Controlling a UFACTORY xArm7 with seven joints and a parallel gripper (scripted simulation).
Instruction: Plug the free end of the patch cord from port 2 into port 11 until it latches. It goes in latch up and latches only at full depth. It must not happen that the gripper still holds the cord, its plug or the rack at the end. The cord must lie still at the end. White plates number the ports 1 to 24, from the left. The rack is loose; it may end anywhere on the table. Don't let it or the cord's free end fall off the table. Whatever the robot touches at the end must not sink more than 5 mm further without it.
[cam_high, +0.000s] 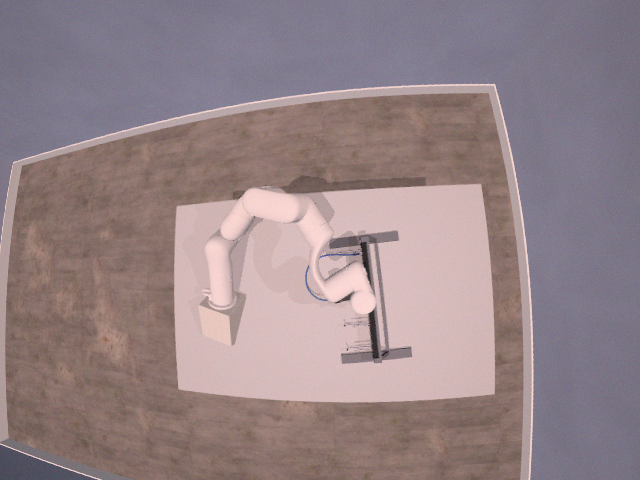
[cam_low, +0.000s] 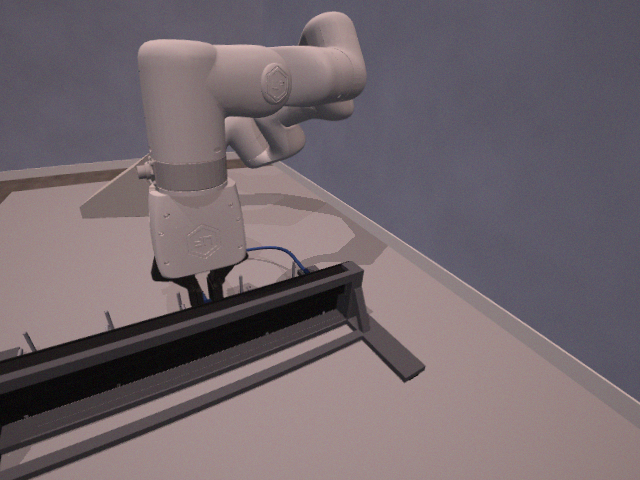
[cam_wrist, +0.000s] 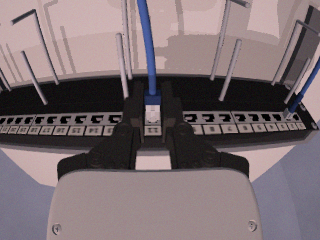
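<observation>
Top: blue patch cord (cam_high: 307, 281) (cam_low: 276, 248) (cam_wrist: 148, 45) loops slack beside rack (cam_high: 383, 310) (cam_low: 217, 395) (cam_wrist: 65, 95) — light, bendy.

Exterior: gripper (cam_low: 205, 302) (cam_wrist: 152, 94) behind rack; grip detail hidden.

Wrist: claw pinched on plug (cam_wrist: 152, 112) at port 11, seating unclear. Hold rigid body sides — keep latch free; loose rack may slide.

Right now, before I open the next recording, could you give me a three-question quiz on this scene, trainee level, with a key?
1. In the wrist view, which numbered plate shows between the fingers of the end effector? a) 8 b) 11 c) 15
2. True or false: the far end of the cord meets the rack at the middle of its port row.
3. Fill in: the end effector is closed on the cord's ____.

Key: 1: b. 2: false, it is near the row's right end in the wrist view. 3: plug.
</observation>
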